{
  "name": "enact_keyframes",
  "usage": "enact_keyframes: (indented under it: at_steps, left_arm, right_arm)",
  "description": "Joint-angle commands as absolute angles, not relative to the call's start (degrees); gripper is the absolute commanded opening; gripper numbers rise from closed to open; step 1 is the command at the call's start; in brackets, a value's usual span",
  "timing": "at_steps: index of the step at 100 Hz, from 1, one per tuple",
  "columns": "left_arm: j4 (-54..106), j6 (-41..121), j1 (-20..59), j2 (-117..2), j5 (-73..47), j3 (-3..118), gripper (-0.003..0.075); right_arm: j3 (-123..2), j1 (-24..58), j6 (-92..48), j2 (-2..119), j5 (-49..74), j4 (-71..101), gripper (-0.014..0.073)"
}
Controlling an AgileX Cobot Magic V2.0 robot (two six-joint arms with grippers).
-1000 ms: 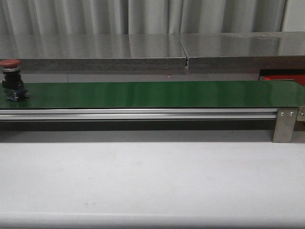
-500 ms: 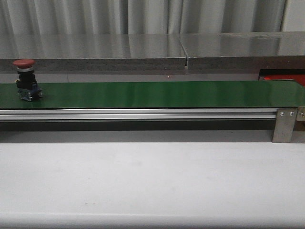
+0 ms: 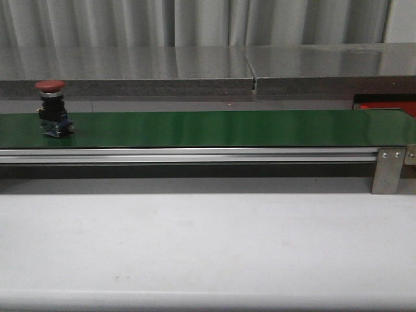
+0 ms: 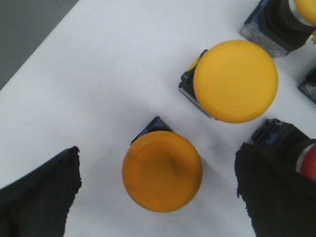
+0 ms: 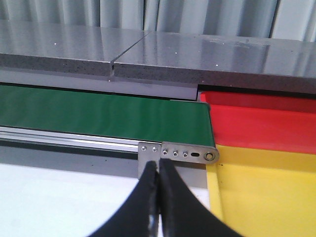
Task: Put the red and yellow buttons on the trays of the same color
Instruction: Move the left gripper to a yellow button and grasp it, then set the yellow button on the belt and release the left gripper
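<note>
Behind the white table [image 3: 208,247] you see a grey stone ledge and a corrugated wall, and across the middle runs a long green belt [image 3: 214,128] on an aluminium rail, ending at a grey metal bracket [image 3: 389,170].

Look near the belt's left end: a red button [image 3: 52,108] stands upright on it, red cap above a dark base.

Your left gripper [image 4: 158,192] hangs with its fingers spread wide either side of a yellow button [image 4: 162,171] on a white surface, touching nothing. A second yellow button [image 4: 235,81] sits just beside it, with more buttons at the frame's edge.

Your right gripper [image 5: 159,197] has its fingers pressed together and empty, in front of the belt's end. Just past that end lie the red tray [image 5: 261,126] and, nearer the gripper, the yellow tray [image 5: 266,192], side by side.

You will find no readable writing anywhere.
</note>
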State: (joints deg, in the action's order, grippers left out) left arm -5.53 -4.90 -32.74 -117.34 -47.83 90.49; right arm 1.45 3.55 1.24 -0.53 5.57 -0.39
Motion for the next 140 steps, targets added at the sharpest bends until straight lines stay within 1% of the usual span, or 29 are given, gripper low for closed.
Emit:
enact_keyframes:
  at_steps: [1,32,40,47,54,73,80,86,121,140]
  left_arm:
    - [-5.6,-5.6,-32.7,-115.0,-45.5,91.8,0.0608]
    - [-5.4,-5.6,-32.7,-117.1,-45.7,91.9,0.0606]
    - [-5.4,-5.6,-32.7,-117.1,-45.6,91.9,0.0573]
    - [-5.4,-5.6,-32.7,-117.1,-45.6,92.0,0.0512]
    - [-5.4,-5.6,-32.7,-117.1,-45.6,92.0,0.0427]
    - [-5.8,-5.6,-32.7,-116.3,-46.7,92.2,0.0136]
    - [-6.3,-5.6,-32.7,-115.7,-47.5,92.7,0.0047]
    - [-6.5,-5.6,-32.7,-114.7,-48.7,93.7,-0.0015]
    - [-5.1,-5.0,-31.9,-104.6,-52.5,95.4,-0.0019]
    - [6.6,4.0,-29.4,-99.6,-54.0,95.5,-0.0019]
  right_arm:
    - [0.5,3.3,1.1,-1.3,0.7,-0.7,-0.0118]
    - [0.5,3.3,1.1,-1.3,0.7,-0.7,-0.0118]
    - [0.5,3.3,1.1,-1.3,0.7,-0.7,-0.0118]
    - [0.5,3.3,1.1,-1.3,0.7,-0.7,-0.0118]
    - [0.5,3.3,1.1,-1.3,0.7,-0.7,-0.0118]
    - [0.5,3.3,1.1,-1.3,0.7,-0.7,-0.0118]
    - [0.5,3.3,1.1,-1.3,0.7,-0.7,-0.0118]
    - [0.5,3.3,1.1,-1.3,0.7,-0.7,-0.0118]
    - [0.5,3.3,1.1,-1.3,0.7,-0.7,-0.0118]
    - [0.5,3.3,1.1,-1.3,0.7,-0.7,-0.0118]
